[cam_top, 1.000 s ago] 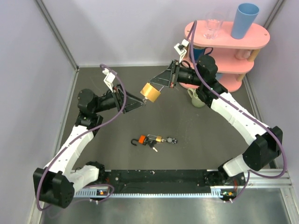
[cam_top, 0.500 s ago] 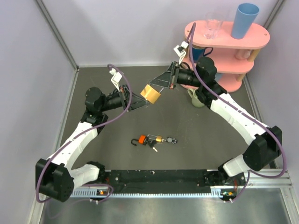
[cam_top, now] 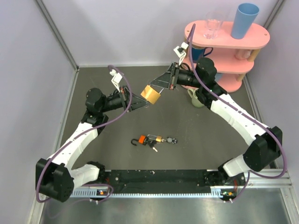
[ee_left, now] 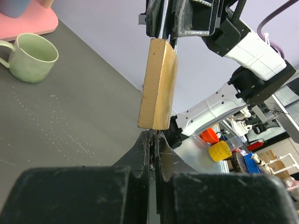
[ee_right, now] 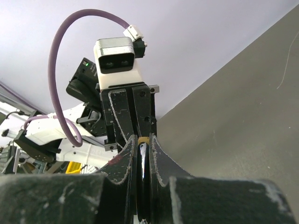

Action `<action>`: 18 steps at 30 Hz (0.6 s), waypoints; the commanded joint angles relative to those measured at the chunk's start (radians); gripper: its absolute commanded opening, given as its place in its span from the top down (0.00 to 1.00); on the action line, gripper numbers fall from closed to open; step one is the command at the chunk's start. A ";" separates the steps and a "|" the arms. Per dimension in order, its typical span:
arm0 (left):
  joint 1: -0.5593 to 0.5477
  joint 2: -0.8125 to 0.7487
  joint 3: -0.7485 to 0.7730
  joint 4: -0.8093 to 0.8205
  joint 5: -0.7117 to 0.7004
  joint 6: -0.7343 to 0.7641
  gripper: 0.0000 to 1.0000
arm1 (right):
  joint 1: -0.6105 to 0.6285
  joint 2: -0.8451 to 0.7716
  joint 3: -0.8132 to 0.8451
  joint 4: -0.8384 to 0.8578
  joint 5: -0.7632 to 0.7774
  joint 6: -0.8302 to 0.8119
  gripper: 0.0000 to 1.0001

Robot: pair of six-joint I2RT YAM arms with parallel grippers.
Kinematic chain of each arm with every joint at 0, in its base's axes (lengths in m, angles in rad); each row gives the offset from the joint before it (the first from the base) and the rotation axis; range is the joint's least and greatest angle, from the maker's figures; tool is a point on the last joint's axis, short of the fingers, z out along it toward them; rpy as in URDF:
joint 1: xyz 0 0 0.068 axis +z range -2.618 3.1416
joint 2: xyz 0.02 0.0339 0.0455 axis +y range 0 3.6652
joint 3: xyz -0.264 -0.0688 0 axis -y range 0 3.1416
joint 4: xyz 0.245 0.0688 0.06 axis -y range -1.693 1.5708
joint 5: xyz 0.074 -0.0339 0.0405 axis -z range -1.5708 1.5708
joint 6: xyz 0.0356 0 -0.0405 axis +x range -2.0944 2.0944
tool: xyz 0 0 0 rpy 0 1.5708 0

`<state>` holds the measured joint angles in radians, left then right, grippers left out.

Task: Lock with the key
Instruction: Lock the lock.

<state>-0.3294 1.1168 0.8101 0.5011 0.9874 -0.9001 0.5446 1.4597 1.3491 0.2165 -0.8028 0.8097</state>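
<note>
Your left claw [ee_left: 152, 135] is pinched together, its tips right up against the bottom face of the big brass padlock [ee_left: 158, 84]. There's a thin sliver between the tips, and you can't tell whether that's a key in the keyway. Above it, your right claw [ee_right: 144, 142] is clamped on the padlock's top end, dangling it over the far middle of the table [cam_top: 201, 135]. Is its shackle home or loose? That's hidden behind the fingers. So by the look of it you're at the keyway stage: lock lifted and presented, left claw at the key end, and nothing here shows a finished turn. Out toward the near middle, a small silver bunch of keys lies on the table, touching the orange-and-black padlock [cam_top: 141, 140], whose shackle hooks open to the left. Just right of that sit a tiny brass padlock [cam_top: 159, 139] and a round ring [cam_top: 170, 139]. Count it up: two claws, three padlocks, one bunch of keys too small to number, and one ring. At far right there's one green mug [cam_top: 196, 99] and one pink shelf [cam_top: 261, 35] carrying one glass [cam_top: 213, 25] and one blue cup [cam_top: 245, 19] on top, with more cups below.
</note>
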 commanded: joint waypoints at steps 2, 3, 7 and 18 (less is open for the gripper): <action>-0.005 -0.032 -0.009 0.048 0.002 0.024 1.00 | -0.005 -0.067 0.021 0.080 0.040 -0.006 1.00; -0.005 -0.035 -0.012 0.045 -0.001 0.026 1.00 | -0.005 -0.068 0.022 0.072 0.043 -0.012 1.00; -0.005 -0.055 -0.044 0.027 -0.003 0.036 1.00 | -0.005 -0.076 0.024 0.032 0.071 -0.040 1.00; -0.005 -0.121 -0.120 -0.053 -0.010 0.082 1.00 | -0.017 -0.085 0.013 0.023 0.077 -0.060 1.00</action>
<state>-0.3359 1.0458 0.7216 0.4824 0.9356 -0.8604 0.5568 1.4555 1.3457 0.1268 -0.7837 0.7612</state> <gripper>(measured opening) 0.026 0.058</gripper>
